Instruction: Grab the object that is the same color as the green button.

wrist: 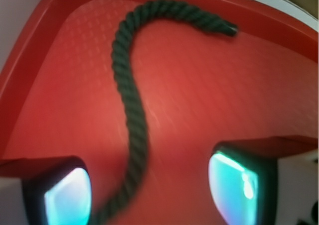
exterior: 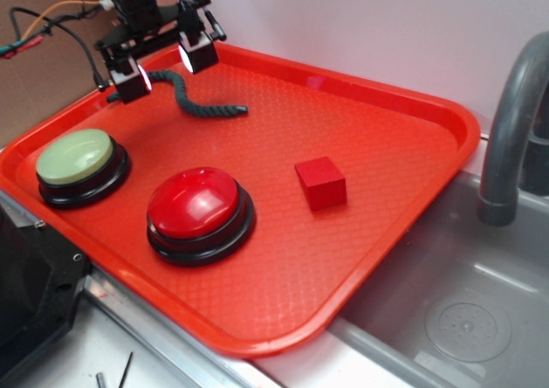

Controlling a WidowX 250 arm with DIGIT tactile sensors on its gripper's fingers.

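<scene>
A dark green twisted rope [exterior: 193, 99], the object, lies wavy on the red tray [exterior: 386, 130] near its far left corner. My gripper [exterior: 163, 69] hangs open just above the rope's left part, one finger on each side of it. In the wrist view the rope [wrist: 130, 100] runs from between my fingers up and curves right to its cut end; my gripper [wrist: 149, 195] is open, its pads not touching the rope. The green button [exterior: 75, 158], pale green dome on a black base, sits at the tray's left side.
A red-domed button [exterior: 196, 203] stands near the tray's front, and a small red cube [exterior: 320, 182] lies right of it. A grey sink [exterior: 463, 319] with a faucet [exterior: 510, 130] is to the right. A wall rises behind the tray.
</scene>
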